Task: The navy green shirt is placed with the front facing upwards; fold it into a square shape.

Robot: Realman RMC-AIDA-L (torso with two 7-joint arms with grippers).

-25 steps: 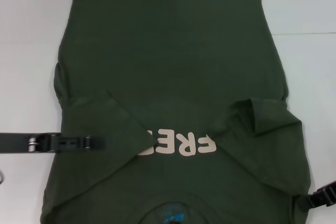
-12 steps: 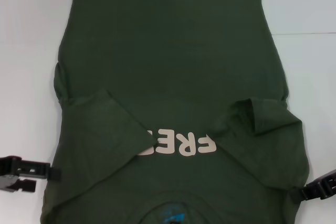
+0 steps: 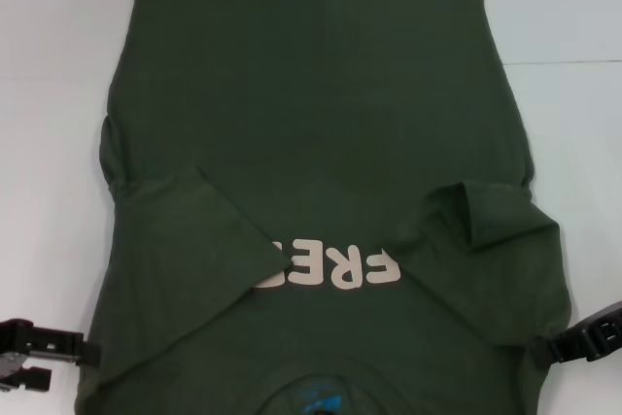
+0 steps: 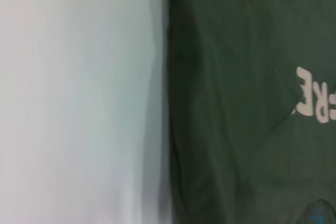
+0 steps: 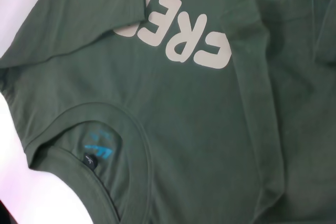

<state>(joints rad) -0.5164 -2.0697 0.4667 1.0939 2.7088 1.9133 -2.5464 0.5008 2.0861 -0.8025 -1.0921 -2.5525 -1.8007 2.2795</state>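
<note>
White tabletop (image 3: 58,94) fills the background under even, diffuse light; 1 faint seam (image 3: 564,63) crosses it.

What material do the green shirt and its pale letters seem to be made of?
The navy green shirt looks like soft matte knit fabric, probably cotton: it creases softly and has a ribbed collar. The lettering looks like a flat, smooth print, perhaps vinyl or ink.

White table (image 3: 58,94) carries the navy green shirt (image 3: 321,114), spread flat between left gripper (image 3: 83,352) and right gripper (image 3: 544,349).
</note>
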